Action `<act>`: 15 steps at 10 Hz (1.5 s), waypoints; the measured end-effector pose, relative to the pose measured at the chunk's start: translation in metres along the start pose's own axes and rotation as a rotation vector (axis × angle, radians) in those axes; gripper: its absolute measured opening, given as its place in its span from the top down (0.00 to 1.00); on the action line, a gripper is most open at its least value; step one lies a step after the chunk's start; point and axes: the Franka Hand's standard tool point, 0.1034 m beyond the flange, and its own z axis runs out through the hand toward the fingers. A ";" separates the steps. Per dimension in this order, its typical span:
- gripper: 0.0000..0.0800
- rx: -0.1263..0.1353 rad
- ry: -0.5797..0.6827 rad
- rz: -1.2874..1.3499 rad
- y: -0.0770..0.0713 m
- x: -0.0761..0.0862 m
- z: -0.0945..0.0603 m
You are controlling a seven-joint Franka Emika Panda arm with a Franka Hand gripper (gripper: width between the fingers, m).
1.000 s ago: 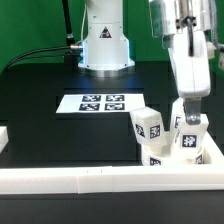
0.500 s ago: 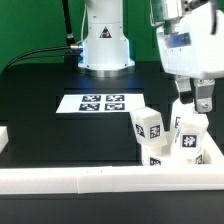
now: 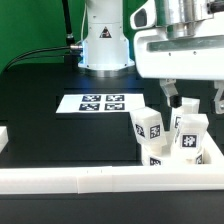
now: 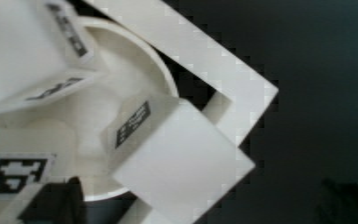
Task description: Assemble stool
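Since a second ago the arm has lifted: the gripper, then down among the leg tops, now hangs above them with nothing between its fingers. Its jaws stand apart and released; the two dark fingertips show well clear of each other in the exterior view.

Stool position: the seat lies in the corner formed by the rails, at the exterior view's right, near the front of the table. Three legs stand on it, upright or nearly so: one leg toward the exterior view's left, a second leg just beside it on the right. A third can be made out behind the right-hand one in the exterior view. The wrist view shows the round seat with tagged blocks on it, but it is blurred and the count is not reliable there. The marker board lies well apart, toward the robot base.

Risks, as judged:
- Whether the legs are fully seated in their recesses cannot be told; a loose leg could tip if brushed.
- The fingertips hang just above the right-hand leg; a sideways move at this height could clip its top and knock it over.
- The legs stand close together, so a descent onto one may catch its neighbour.
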 end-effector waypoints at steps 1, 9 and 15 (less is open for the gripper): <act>0.19 0.005 0.001 -0.077 -0.005 -0.001 0.000; 0.19 -0.076 -0.009 -0.801 0.003 0.001 0.004; 0.19 -0.128 -0.029 -1.278 0.010 0.009 0.003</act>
